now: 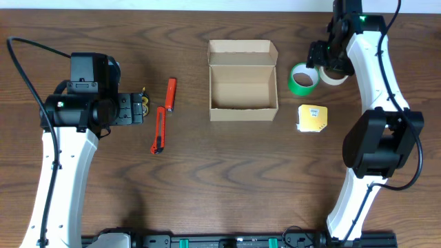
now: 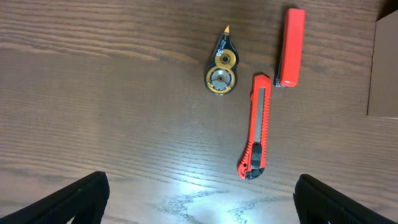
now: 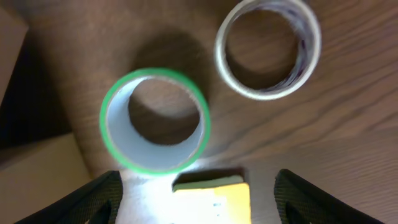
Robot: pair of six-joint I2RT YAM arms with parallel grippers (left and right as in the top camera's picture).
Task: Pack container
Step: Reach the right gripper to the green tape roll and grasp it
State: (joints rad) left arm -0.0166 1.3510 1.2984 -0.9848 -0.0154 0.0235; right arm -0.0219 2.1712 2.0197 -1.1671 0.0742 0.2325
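Note:
The container, a tan cardboard box (image 1: 242, 96), stands open mid-table with its flap lid up at the back; it looks empty. My right gripper (image 1: 320, 56) is open and empty, held above a green tape roll (image 1: 302, 79) and a whitish tape roll (image 1: 335, 74). In the right wrist view the open fingers (image 3: 199, 199) frame a yellow note pad (image 3: 211, 199), with the green roll (image 3: 155, 119) and whitish roll (image 3: 267, 48) beyond. My left gripper (image 1: 138, 110) is open and empty, left of the box.
An orange box cutter (image 2: 256, 127), a red rectangular item (image 2: 291, 46) and a small correction-tape dispenser (image 2: 222, 67) lie ahead of the left fingers (image 2: 199, 199). The yellow pad (image 1: 312, 118) lies right of the box's front corner.

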